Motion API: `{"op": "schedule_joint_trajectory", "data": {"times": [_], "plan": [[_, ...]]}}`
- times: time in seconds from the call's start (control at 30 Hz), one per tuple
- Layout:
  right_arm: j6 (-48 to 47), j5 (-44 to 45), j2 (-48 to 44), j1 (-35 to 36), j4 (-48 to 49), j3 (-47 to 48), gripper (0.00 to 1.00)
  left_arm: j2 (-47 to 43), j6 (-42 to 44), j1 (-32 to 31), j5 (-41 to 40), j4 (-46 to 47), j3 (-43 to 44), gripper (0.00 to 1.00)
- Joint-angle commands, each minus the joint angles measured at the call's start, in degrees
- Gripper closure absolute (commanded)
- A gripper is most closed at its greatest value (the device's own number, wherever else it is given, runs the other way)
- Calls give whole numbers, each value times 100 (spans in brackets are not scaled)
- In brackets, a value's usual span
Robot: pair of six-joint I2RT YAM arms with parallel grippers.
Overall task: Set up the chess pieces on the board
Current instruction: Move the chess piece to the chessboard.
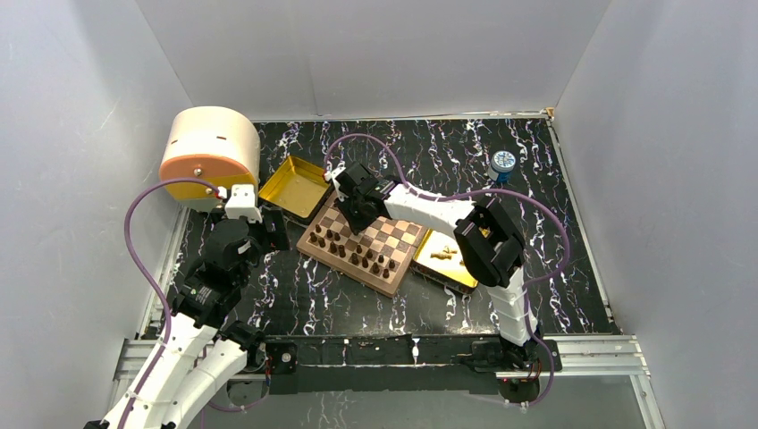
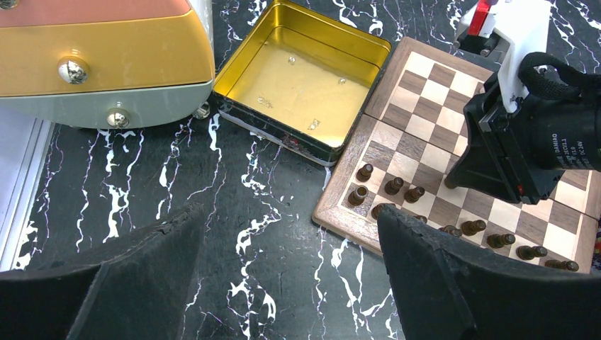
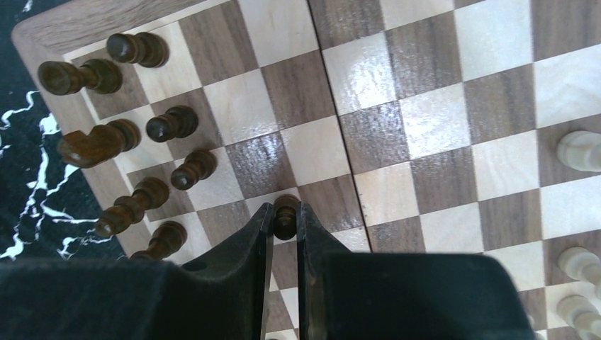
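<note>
The chessboard [image 1: 393, 239] lies mid-table, also in the left wrist view [image 2: 418, 106] and filling the right wrist view [image 3: 432, 127]. Several dark brown pieces [image 3: 173, 124] stand along its left side; light tan pieces [image 3: 577, 150] show at the right edge. My right gripper [image 3: 285, 216] is over the board, shut on a dark brown pawn [image 3: 285, 212] held between its fingertips just above or on the squares. My left gripper [image 2: 290, 241] is open and empty, above the black table left of the board's corner.
An empty gold tray [image 2: 305, 74] sits left of the board, another gold tray [image 1: 444, 257] with tan pieces at its right. A round cream and orange box [image 1: 210, 152] stands back left. A blue-capped bottle [image 1: 502, 162] stands back right.
</note>
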Motion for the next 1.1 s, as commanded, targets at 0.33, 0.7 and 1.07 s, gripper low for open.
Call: {"op": "schedule_joint_trajectory", "data": {"times": [0.33,0.7,1.07], "plan": [[251,-458,-434,211,42,-160,79,-97,51,-14,-98,99,-2,11],[294,-270,-374,377,-193,-151,78,-109,55,-14,-107,97,-5,11],[307,-20,-440,407,-231,-228,76,-95,56,-14,-107,99,-5,11]]}}
